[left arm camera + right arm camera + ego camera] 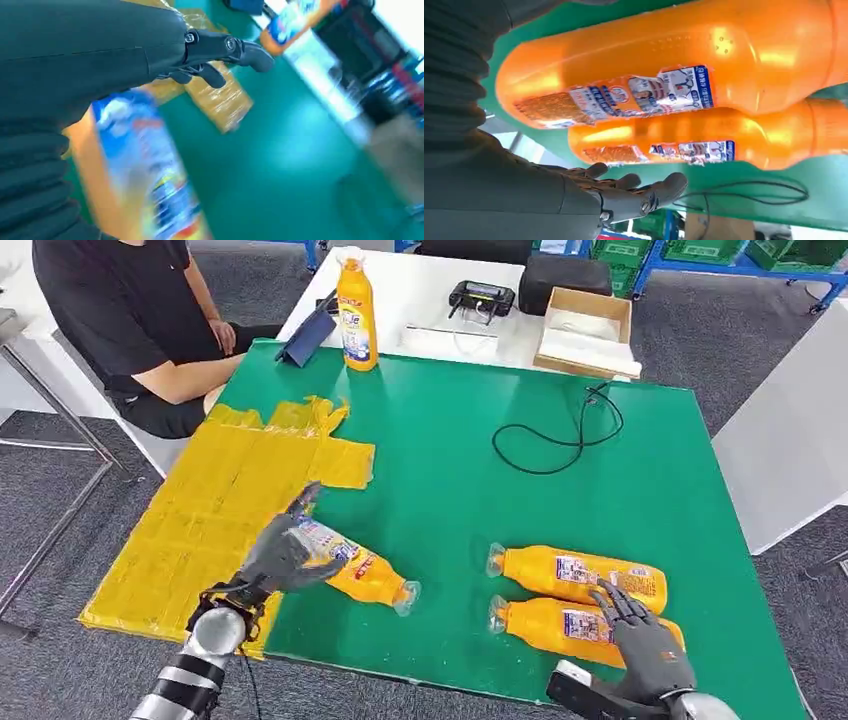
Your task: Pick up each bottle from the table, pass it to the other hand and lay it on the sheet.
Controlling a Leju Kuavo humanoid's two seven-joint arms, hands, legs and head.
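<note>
Item: orange plastic bottle with printed label and clear cap (352,568), lying tilted at the near edge of the green table (480,500), base toward the crumpled yellow sheet (220,505), cap pointing away from it. Held by: left hand (285,552), fingers wrapped over the labelled base end; the left wrist view is blurred, showing the label close under the palm and one finger extended clear.

Stock remaining: two matching orange bottles lying side by side near the right front corner, far one (580,575), near one (575,625). Right hand (640,635) rests over the near one, fingers spread and straight; in the right wrist view no fingers are closed round either bottle.

Also present: upright orange bottle (357,315) at the far edge, black cable (560,435), cardboard box (585,332), seated person (130,320).

Handling note, by judgement: carry the held bottle fully over the sheet before loosening, lower it flat so it cannot roll back. Right hand should settle on one bottle alone, centred on its body, clear of its neighbour.
</note>
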